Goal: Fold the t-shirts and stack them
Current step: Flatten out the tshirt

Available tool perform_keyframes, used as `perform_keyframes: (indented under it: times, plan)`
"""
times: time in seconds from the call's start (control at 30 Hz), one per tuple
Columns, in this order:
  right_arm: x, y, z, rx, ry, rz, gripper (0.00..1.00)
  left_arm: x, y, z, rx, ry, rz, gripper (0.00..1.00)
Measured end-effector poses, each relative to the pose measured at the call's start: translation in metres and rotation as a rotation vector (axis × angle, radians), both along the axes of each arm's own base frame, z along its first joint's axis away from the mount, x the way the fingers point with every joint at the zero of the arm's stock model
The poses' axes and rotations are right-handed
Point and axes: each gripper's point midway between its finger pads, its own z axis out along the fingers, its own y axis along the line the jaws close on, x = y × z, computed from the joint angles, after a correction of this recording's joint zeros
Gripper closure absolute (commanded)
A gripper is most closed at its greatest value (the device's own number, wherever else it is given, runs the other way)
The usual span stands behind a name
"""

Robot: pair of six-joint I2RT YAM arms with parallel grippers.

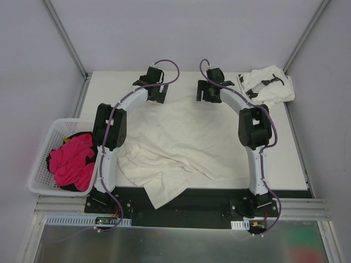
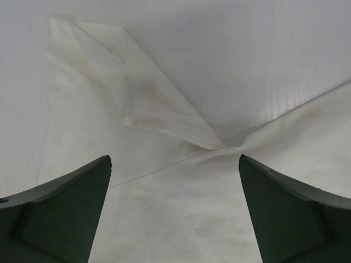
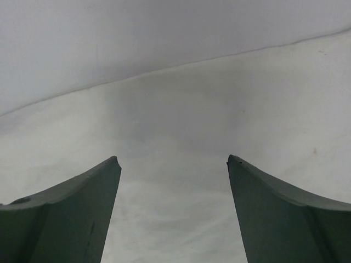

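Observation:
The large cream-white t-shirt (image 1: 181, 142) lies spread and rumpled across the middle of the table, one corner hanging over the near edge. My left gripper (image 1: 157, 96) hovers over its far left edge and is open; in the left wrist view its open jaws (image 2: 174, 159) frame flat cream cloth (image 2: 164, 213) and a folded flap (image 2: 115, 87), with nothing between them. My right gripper (image 1: 206, 94) stands open over the far right edge, above smooth cloth (image 3: 175, 137). The white t-shirt with black marks (image 1: 267, 83) is bunched at the back right corner.
A white plastic basket (image 1: 46, 147) holding pink and dark cloth (image 1: 71, 160) stands off the table's left side. Grey walls enclose the table on three sides. Bare tabletop (image 1: 285, 148) shows to the right of the cream shirt.

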Motion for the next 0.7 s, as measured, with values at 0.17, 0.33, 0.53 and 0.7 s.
perform_keyframes:
  times: [0.17,0.33,0.53,0.7]
  plan:
    - [-0.001,-0.001,-0.005,0.008,0.005,0.001,0.21,0.005,0.003,-0.014,0.023,0.018,0.033,0.02]
    - [-0.011,-0.009,-0.027,0.004,0.046,-0.007,0.25,0.008,0.013,-0.029,0.028,0.031,0.114,0.13]
    - [-0.009,-0.012,-0.026,0.028,0.035,-0.017,0.27,0.019,0.026,-0.027,0.031,-0.002,0.209,0.21]
    - [-0.008,-0.013,-0.026,0.030,0.032,-0.020,0.30,0.035,0.035,-0.009,0.012,-0.078,0.283,0.47]
